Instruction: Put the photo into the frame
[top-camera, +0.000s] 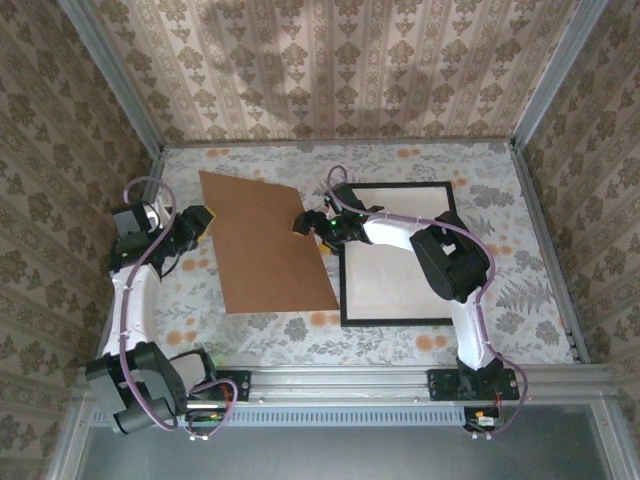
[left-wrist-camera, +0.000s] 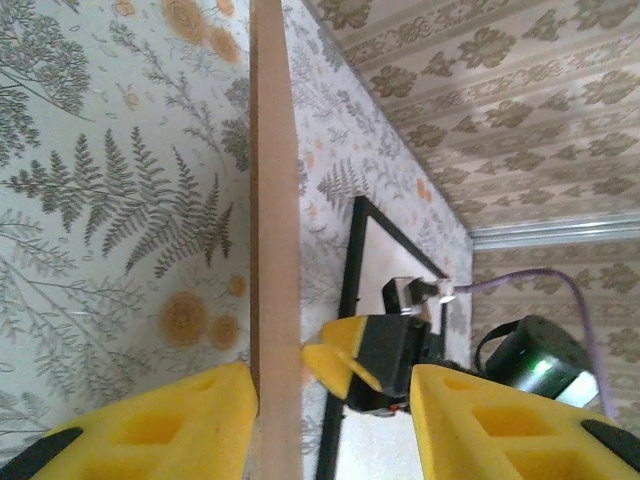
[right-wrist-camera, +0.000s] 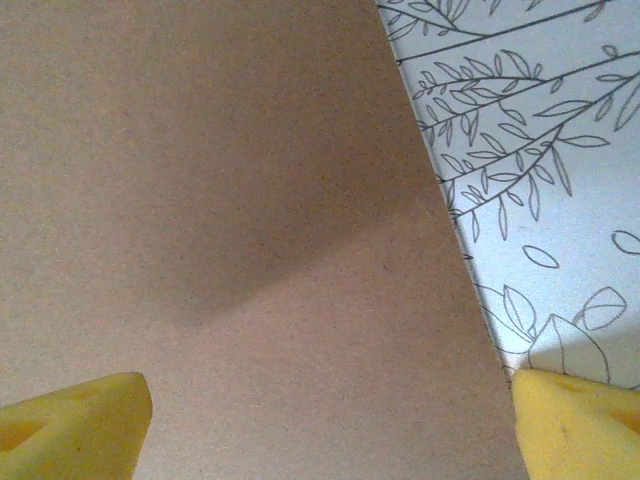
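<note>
1. Left gripper (top-camera: 200, 222), left of centre: jaws apart, astride the brown board's (top-camera: 265, 240) left edge.
2. Right gripper (top-camera: 301, 223), centre: jaws wide apart over the board's right edge.
3. Frame (top-camera: 395, 322) lies flat right of centre.

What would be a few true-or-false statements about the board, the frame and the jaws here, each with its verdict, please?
1. The brown backing board is left of the black frame. True.
2. The frame stands upright against the back wall. False: it lies flat on the table.
3. The right jaws stand wide apart. True.
4. The backing board sits inside the frame. False: it is outside the frame, to its left.
</note>
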